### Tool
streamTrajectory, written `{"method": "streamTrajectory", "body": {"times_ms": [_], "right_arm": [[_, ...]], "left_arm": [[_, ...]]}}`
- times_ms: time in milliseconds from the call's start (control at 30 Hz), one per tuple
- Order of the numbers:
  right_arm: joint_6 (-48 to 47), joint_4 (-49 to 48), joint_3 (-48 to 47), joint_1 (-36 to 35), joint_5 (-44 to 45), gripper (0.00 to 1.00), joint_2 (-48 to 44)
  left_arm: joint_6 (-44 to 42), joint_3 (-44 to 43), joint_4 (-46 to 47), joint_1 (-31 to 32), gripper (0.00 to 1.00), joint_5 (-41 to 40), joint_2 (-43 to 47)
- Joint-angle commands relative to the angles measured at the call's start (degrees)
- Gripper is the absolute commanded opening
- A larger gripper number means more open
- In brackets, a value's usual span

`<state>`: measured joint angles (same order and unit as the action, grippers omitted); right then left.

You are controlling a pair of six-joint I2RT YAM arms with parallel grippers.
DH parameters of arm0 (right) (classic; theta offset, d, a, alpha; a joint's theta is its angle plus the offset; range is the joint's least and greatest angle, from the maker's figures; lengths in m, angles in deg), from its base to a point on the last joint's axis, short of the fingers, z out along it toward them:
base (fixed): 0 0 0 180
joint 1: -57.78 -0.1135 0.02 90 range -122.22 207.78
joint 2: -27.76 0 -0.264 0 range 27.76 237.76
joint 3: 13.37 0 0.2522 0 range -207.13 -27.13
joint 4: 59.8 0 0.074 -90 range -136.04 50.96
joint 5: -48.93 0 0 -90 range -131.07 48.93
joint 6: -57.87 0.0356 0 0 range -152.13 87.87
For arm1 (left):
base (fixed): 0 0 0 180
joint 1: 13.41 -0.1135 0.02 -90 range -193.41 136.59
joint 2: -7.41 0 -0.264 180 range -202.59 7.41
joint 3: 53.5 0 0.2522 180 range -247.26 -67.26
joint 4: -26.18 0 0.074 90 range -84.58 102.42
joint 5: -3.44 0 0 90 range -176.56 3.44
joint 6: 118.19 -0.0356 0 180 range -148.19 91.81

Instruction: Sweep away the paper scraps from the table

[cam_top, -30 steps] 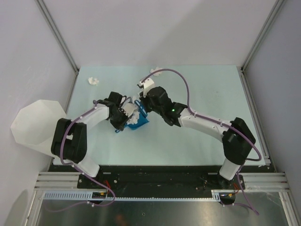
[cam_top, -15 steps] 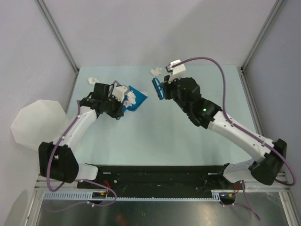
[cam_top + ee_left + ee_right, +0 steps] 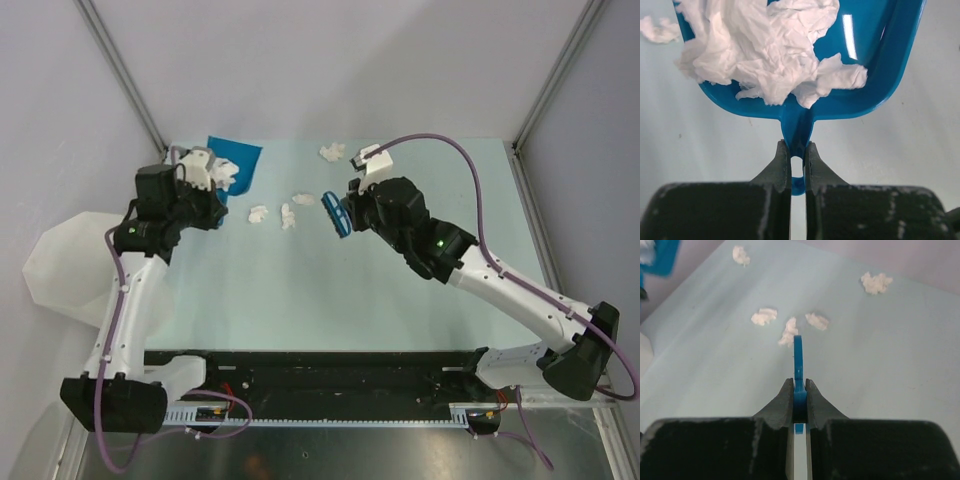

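My left gripper (image 3: pixel 216 190) (image 3: pixel 797 150) is shut on the handle of a blue dustpan (image 3: pixel 236 160) (image 3: pixel 885 65), held at the far left of the table (image 3: pixel 420 290). Crumpled paper scraps (image 3: pixel 765 45) fill the pan. My right gripper (image 3: pixel 346 210) (image 3: pixel 799 385) is shut on a blue brush (image 3: pixel 332 214) (image 3: pixel 798 354), held edge-on near the table's middle. Three loose scraps (image 3: pixel 258 214) (image 3: pixel 287 215) (image 3: pixel 303 199) lie between the grippers; they also show in the right wrist view (image 3: pixel 764 316) (image 3: pixel 789 332) (image 3: pixel 817 320). Another scrap (image 3: pixel 332 152) (image 3: pixel 876 282) lies at the far edge.
A translucent white bin (image 3: pixel 65 265) stands off the table's left edge, below the left arm. One more scrap (image 3: pixel 741 255) (image 3: pixel 657 30) lies near the far left corner, by the dustpan. Metal frame posts rise at both far corners.
My left arm swung the loaded dustpan left toward the far left corner. Three scraps now lie on the table where it was. My right gripper rose and shifted right with the brush.
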<state>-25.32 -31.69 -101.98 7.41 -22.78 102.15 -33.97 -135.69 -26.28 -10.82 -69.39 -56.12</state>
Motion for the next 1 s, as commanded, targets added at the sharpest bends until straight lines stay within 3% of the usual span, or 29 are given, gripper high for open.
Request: {"method": "streamTrajectory", "body": {"times_ms": [0,267,467,800,967], "right_arm": [[1.9,1.1,2.3,-1.2,-0.3,0.00,-1.1],[2.2,2.3,3.8,-1.6,-1.1,0.00,-0.7],[2.7,2.1,5.9,-1.7,-2.1,0.00,-1.4],[2.8,3.4,8.7,-1.8,-1.9,0.00,-4.9],[3.7,3.6,10.0,-1.9,-2.0,0.00,-6.2]], "left_arm": [[4.8,-4.7,-2.3,-5.0,0.00,1.7,3.2],[4.2,-6.5,-5.2,-12.9,0.00,0.1,9.2],[4.2,-9.2,-8.3,-22.7,0.00,4.7,10.8],[4.8,-8.7,-12.9,-47.3,0.00,25.8,11.9],[8.9,-6.9,-14.1,-63.2,0.00,43.5,8.2]]}}
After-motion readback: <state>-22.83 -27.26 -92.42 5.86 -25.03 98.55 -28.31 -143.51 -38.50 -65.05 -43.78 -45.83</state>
